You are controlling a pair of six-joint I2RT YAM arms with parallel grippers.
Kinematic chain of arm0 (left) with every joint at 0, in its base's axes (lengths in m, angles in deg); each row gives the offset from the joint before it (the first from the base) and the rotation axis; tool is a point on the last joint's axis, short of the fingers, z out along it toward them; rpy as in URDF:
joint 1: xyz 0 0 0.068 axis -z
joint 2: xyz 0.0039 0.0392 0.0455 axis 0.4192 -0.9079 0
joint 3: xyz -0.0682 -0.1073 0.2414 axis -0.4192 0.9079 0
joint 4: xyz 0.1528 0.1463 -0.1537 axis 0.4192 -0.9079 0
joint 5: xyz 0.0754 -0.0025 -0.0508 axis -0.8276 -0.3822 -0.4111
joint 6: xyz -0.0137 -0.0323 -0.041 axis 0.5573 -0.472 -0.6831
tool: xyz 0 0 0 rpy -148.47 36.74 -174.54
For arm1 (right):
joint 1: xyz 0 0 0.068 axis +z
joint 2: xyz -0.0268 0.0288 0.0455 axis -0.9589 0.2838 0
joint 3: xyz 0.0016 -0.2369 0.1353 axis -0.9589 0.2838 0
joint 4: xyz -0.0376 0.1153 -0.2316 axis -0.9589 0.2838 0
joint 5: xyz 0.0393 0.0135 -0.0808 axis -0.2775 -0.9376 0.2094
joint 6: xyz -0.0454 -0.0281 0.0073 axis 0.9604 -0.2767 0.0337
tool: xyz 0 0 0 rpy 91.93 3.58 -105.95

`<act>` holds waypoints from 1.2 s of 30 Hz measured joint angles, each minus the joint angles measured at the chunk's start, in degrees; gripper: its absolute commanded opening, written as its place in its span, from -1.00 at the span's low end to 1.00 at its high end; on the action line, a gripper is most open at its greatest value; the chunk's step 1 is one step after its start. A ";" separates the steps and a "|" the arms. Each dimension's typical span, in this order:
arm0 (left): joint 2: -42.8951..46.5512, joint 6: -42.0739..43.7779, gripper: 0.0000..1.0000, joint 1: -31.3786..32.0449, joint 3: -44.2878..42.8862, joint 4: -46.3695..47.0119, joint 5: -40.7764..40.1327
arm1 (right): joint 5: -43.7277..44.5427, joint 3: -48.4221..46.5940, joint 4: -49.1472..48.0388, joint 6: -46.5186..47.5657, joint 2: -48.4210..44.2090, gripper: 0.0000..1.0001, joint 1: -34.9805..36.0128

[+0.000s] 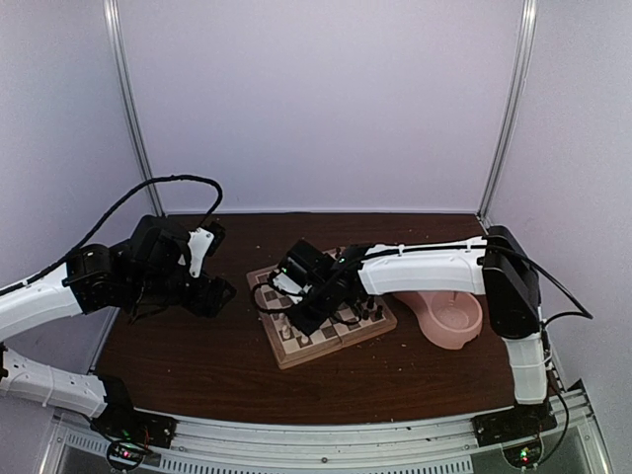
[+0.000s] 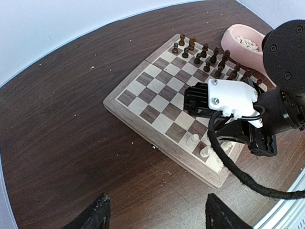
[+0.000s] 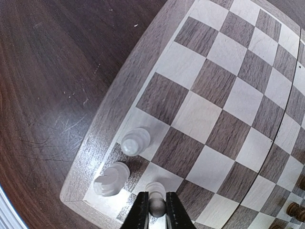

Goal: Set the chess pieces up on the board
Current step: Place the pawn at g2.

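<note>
The board (image 3: 224, 81) lies at an angle on the dark table. My right gripper (image 3: 157, 201) is shut on the round head of a cream-white chess piece (image 3: 157, 207), whose base rests on a light square in the board's near row. Two more white pieces, one (image 3: 135, 141) and the other (image 3: 110, 178), stand beside it near the corner. From the left wrist these show as two pieces (image 2: 192, 140) under the right arm (image 2: 228, 98). My left gripper (image 2: 157, 217) hangs open over bare table, left of the board (image 1: 286, 351).
Dark brown pieces (image 2: 205, 55) line the board's right edge. A pink double bowl (image 2: 243, 43) with cream pieces in it sits beyond the board, to the right (image 1: 454, 321). White booth walls close off the back and sides of the table.
</note>
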 measured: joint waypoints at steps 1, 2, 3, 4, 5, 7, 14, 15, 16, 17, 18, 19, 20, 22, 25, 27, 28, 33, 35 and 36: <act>0.00 -0.02 0.36 0.00 0.00 0.00 0.00 | 0.15 -0.13 0.15 0.00 0.04 -0.70 0.00; 0.00 0.00 0.37 0.00 0.00 0.00 0.00 | 0.17 -0.37 0.33 0.00 0.13 -0.70 0.00; 0.00 -0.02 0.36 0.00 0.00 0.00 0.00 | 0.20 -0.63 0.42 0.00 0.22 -0.70 0.02; 0.00 -0.02 0.37 0.00 0.00 0.00 0.00 | 0.22 -0.79 0.46 0.02 0.31 -0.70 0.02; 0.00 0.00 0.36 0.00 0.00 0.00 0.00 | 0.24 -0.87 0.48 0.04 0.37 -0.70 0.02; 0.00 -0.02 0.36 0.00 0.02 0.00 0.00 | 0.28 -0.87 0.70 0.07 0.42 -0.70 0.02; 0.00 -0.02 0.37 0.00 0.02 0.00 0.00 | 0.59 -1.79 1.18 0.28 0.92 -0.69 0.02; 0.00 0.00 0.36 0.00 0.02 0.00 0.00 | 0.59 -1.79 1.22 0.33 0.96 -0.69 0.02; 0.00 0.00 0.36 0.00 0.02 0.00 0.00 | 0.61 -1.79 1.29 0.39 1.03 -0.69 0.02; 0.00 0.00 0.37 0.00 0.02 0.00 0.00 | 0.61 -1.79 1.31 0.39 1.11 -0.69 0.02; 0.00 0.00 0.36 0.00 0.02 0.00 0.00 | 0.61 -1.79 1.33 0.42 1.16 -0.69 0.02; 0.00 -0.02 0.36 0.00 0.02 0.00 0.00 | 0.61 -1.79 1.36 0.39 1.25 -0.69 0.02; 0.00 -0.02 0.36 0.00 0.02 0.00 0.00 | 0.63 -1.79 1.38 0.42 1.36 -0.69 0.02; 0.00 -0.02 0.36 0.00 0.02 0.00 0.00 | 0.63 -1.81 1.42 0.42 1.53 -0.66 0.02; 0.00 0.00 0.36 0.00 0.02 0.00 0.02 | 0.72 -1.81 1.66 0.48 1.77 -0.59 0.07; 0.00 0.00 0.36 0.00 0.04 0.00 0.02 | 0.81 -1.84 1.77 0.66 1.79 -0.55 0.11; 0.00 0.00 0.36 0.00 0.09 0.00 0.02 | 0.94 -1.84 1.84 0.74 1.79 -0.53 0.13; -0.02 -0.02 0.36 0.00 0.17 -0.09 0.02 | 1.27 -1.90 2.12 1.16 1.79 -0.42 0.17; 0.00 0.00 0.36 0.00 0.17 -0.09 0.04 | 1.42 -1.90 2.19 1.29 1.77 -0.40 0.17; 0.00 -0.02 0.36 0.00 0.17 -0.09 0.04 | 1.44 -1.90 2.21 1.31 1.77 -0.39 0.17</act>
